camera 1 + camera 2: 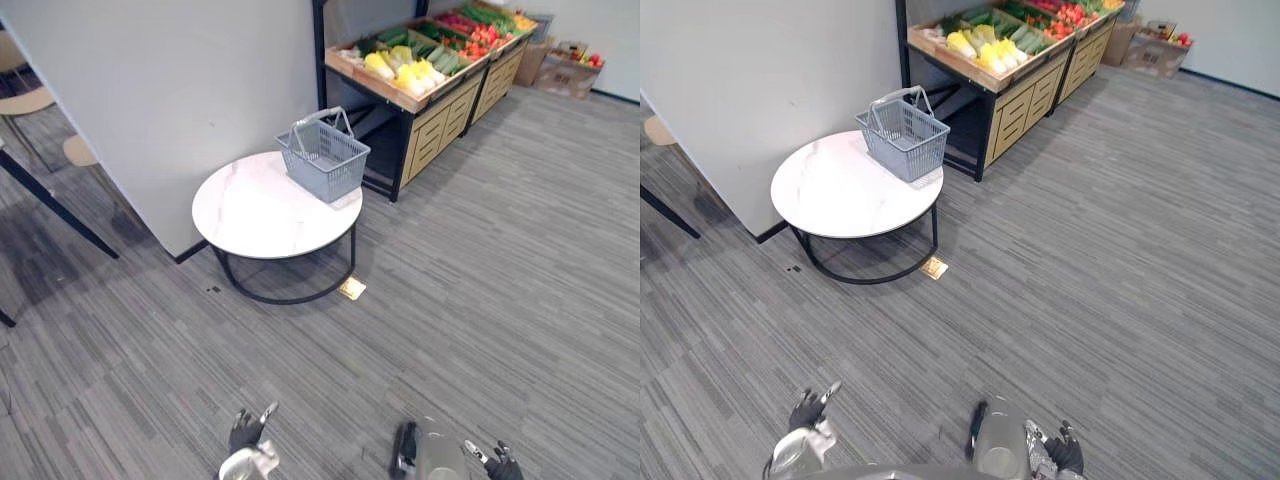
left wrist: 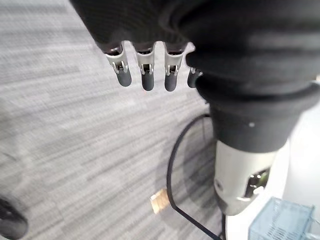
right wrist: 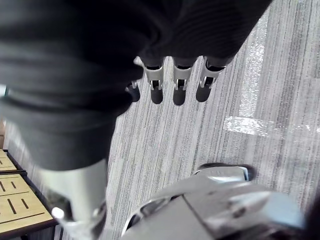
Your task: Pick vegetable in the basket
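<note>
Grey plastic basket (image 1: 322, 158) tops the round white desk (image 1: 250, 215); yellow and green vegetables (image 1: 410, 70) lie beyond it, probably nearer the right hand (image 1: 500, 464), slack-fingered and empty like the left hand (image 1: 245, 432).

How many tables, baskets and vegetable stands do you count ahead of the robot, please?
Round white marble-topped table: 1
Grey plastic shopping basket: 1
Wooden vegetable stands: 2
Total: 4
</note>
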